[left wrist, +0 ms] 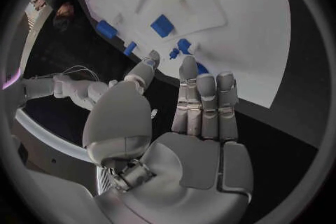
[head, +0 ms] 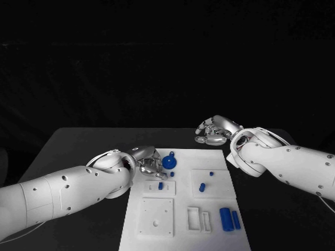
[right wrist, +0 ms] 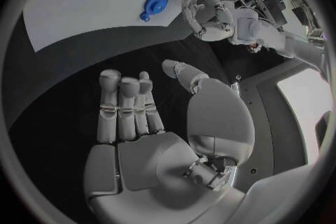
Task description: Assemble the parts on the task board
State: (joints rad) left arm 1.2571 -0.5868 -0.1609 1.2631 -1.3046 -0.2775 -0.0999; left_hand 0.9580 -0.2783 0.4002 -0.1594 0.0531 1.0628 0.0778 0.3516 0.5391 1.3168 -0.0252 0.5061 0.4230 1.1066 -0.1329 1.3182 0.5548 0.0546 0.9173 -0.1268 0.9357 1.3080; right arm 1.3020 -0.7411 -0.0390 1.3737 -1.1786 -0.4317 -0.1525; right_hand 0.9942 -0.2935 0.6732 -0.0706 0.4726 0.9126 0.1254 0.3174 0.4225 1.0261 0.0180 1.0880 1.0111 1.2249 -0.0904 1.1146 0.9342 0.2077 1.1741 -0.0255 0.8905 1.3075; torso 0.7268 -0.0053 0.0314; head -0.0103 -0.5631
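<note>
left hand [head: 146,163]: empty, fingers apart | right hand [head: 215,130]: raised, empty, fingers apart

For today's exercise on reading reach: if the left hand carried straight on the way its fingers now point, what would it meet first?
Most likely the round blue part at the task board's far edge: the left hand holds nothing, its fingertips almost on it. Depth is unclear.

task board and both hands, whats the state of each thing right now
white task board: flat on the black table, blue parts on it
round blue disc part: lying on the board's far end, not held
two long blue cylinders: lying side by side near the board's right edge
left hand: over the board beside the disc, holding nothing
right hand: off the board, fingers apart, holding nothing
</note>
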